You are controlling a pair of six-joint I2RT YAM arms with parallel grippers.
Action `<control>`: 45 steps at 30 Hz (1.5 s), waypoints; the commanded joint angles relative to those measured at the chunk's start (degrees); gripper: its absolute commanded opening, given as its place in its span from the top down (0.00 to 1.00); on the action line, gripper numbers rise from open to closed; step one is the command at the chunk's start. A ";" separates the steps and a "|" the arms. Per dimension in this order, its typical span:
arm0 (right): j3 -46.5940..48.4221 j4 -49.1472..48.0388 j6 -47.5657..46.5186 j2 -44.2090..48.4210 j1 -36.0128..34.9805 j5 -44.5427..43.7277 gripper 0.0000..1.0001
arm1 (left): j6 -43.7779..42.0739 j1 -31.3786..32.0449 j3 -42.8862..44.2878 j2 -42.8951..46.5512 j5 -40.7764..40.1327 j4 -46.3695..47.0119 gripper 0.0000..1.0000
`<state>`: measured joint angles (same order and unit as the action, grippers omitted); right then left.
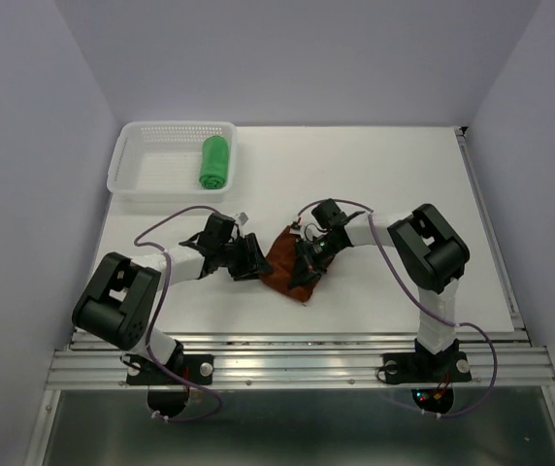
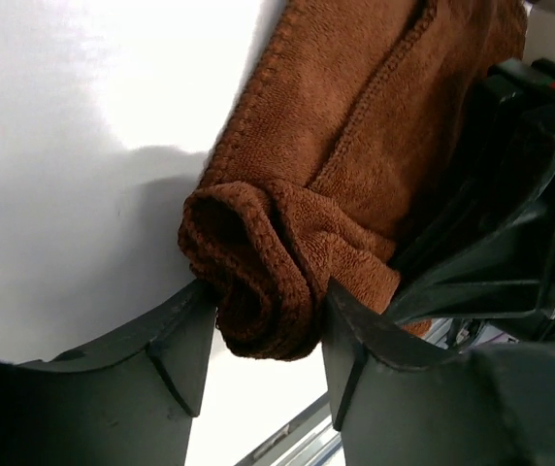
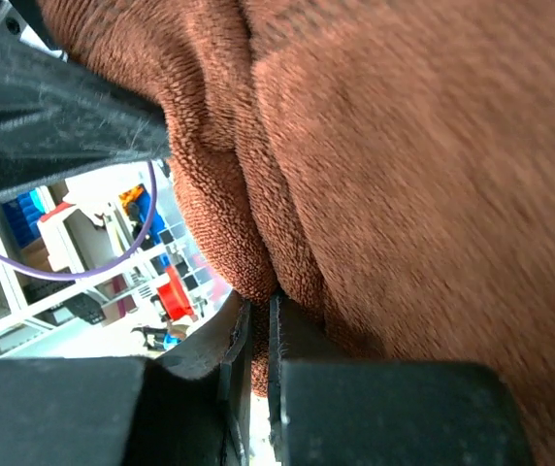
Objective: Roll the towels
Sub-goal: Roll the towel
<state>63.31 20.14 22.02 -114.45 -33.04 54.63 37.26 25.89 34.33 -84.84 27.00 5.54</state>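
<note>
Gripping a brown towel (image 1: 285, 254) from both sides, at middle of table (image 1: 394, 184).
Near centre: left claw (image 2: 268, 311) partly closed around towel's rolled end, both fingers pressing it; right claw (image 3: 258, 320) nearly closed, pinching a fold on towel's right. Far left: rolled green towel (image 1: 214, 161) lying in white basket (image 1: 171, 124).

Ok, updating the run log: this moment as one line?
brown towel: part-rolled | left hand: gripping rolled end | right hand: shut on brown towel | green towel: rolled, in basket
</note>
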 commanded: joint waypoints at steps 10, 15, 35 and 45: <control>2.96 4.03 -14.28 11.25 -0.09 -12.95 0.57 | 0.27 0.83 4.69 -5.08 -5.90 -0.78 0.77; -0.63 -0.62 -17.53 24.51 -4.57 -25.35 0.39 | 1.42 2.67 7.85 -1.48 -10.30 -8.34 0.82; -14.61 -19.51 -40.21 31.49 -37.28 -70.60 0.41 | 4.67 3.73 15.86 -1.38 -4.25 -28.83 0.89; -14.88 -20.59 -44.96 26.66 -41.49 -79.23 0.41 | 2.65 3.64 20.96 -4.63 -3.54 -34.98 0.89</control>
<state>48.53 2.87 -20.18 -86.02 -73.73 -17.47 41.15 29.52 52.29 -89.19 22.20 -25.36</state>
